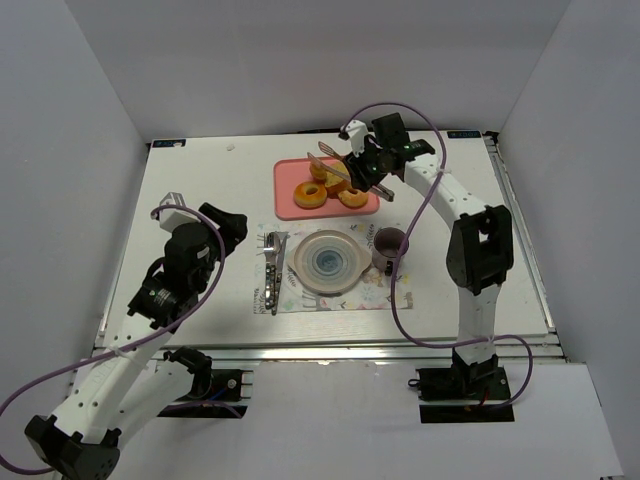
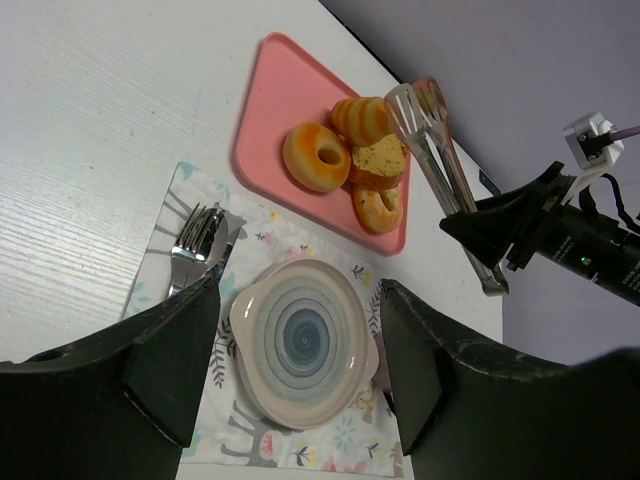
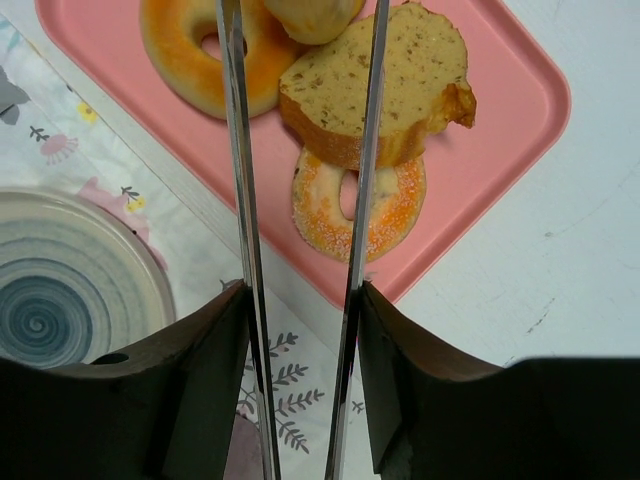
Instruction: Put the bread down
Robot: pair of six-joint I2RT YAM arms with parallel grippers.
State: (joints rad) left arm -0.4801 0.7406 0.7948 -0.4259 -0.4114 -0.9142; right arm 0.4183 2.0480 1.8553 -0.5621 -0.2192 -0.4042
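A pink tray (image 1: pixel 288 176) at the back holds two bread pieces and two ring donuts. In the right wrist view a cut golden slice (image 3: pixel 385 85) lies partly on a sugared donut (image 3: pixel 395 215), and a second bread piece (image 3: pixel 310 12) lies at the top edge. My right gripper (image 1: pixel 366 166) is shut on metal tongs (image 3: pixel 364 200). The tongs' arms are spread and hang over the slice and the donuts. My left gripper (image 1: pixel 224 222) is open and empty, above the bare table left of the placemat. The slice (image 2: pixel 378 160) also shows in the left wrist view.
The plate (image 1: pixel 327 260) sits on a patterned placemat (image 1: pixel 330 300) in front of the tray. A fork and knife (image 1: pixel 272 268) lie left of the plate. A dark mug (image 1: pixel 388 243) stands right of it. White walls enclose the table.
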